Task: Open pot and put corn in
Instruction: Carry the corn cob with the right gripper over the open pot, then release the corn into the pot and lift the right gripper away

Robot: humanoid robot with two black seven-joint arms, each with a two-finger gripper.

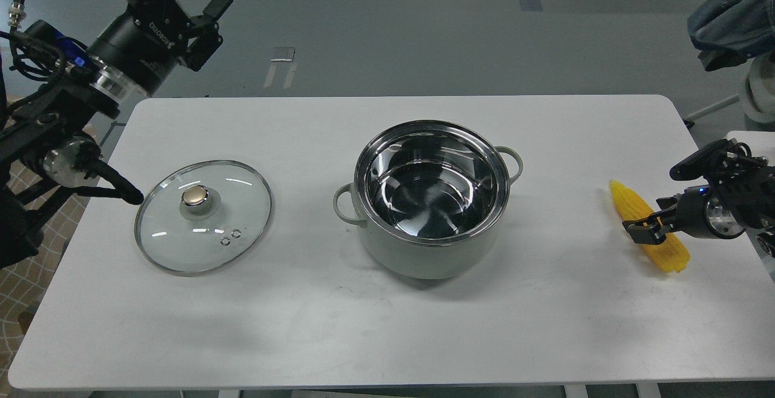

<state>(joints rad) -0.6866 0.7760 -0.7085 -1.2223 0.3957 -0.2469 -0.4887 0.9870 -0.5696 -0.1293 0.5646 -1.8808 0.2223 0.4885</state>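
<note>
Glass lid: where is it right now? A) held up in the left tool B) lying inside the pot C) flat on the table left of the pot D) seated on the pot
C: the glass lid lies flat on the white table, knob up, left of the open pot, whose steel interior shows empty.
</note>
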